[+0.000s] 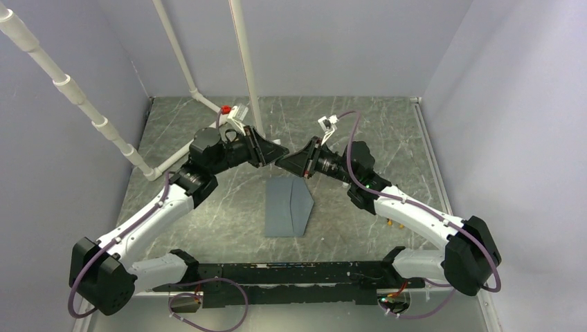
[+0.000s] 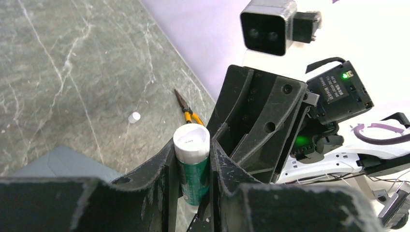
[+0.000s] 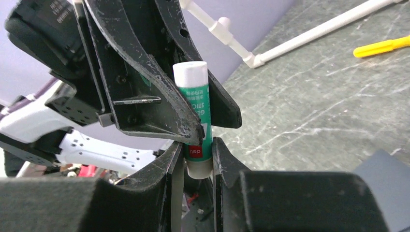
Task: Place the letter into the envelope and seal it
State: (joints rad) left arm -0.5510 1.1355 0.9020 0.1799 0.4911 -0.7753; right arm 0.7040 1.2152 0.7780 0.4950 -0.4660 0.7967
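The left gripper [image 2: 192, 157] and right gripper [image 3: 198, 153] meet in mid-air, both clenched on one green-and-white plastic glue stick [image 3: 192, 92]. The flat slate-grey paper envelope [image 1: 285, 207] lies at their six o'clock.

Right gripper [image 3: 197, 155] at bottom edge, fingers [image 3: 175, 162] pinched on lower white end of glue stick [image 3: 195, 108]. Stick upright, green body, white top. Left gripper [image 3: 212, 129] reaching in from upper left, its fingers clamped on green body higher up. Dark veined worktop [image 3: 314, 106] to right. Yellow handle [image 3: 382, 47] far right, white pipe [image 3: 309, 36] behind it. Grey envelope [image 3: 387, 169] corner lower right, lying flat.
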